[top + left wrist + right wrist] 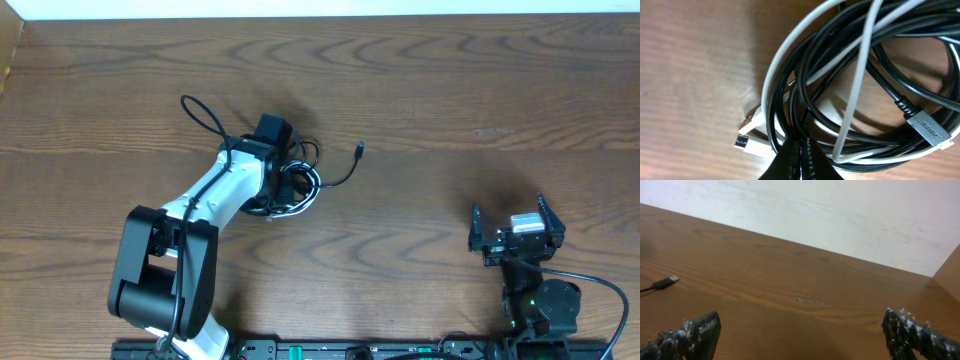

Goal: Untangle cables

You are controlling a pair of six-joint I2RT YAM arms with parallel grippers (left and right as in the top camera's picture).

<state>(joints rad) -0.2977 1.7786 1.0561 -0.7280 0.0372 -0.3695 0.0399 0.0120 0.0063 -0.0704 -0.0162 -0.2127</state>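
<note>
The cables lie in one tangle [300, 185] left of the table's middle. In the left wrist view the black cable [890, 85] coils in loops, with the white cable [860, 75] threaded through it. A white plug [747, 140] rests on the wood at the left, and a grey-black plug [930, 130] lies at the right. My left gripper [801, 160] is shut at the near edge of the coil, with black strands running in between its fingers. One black end with a small plug [358, 150] trails out to the right. My right gripper [510, 215] stands open and empty, far from the tangle.
The thicker black wire of the left arm [205, 115] loops over the wood beside the wrist. In the right wrist view the trailing black plug [665, 282] lies at the far left, and a pale wall [840, 215] rises behind the table's back edge.
</note>
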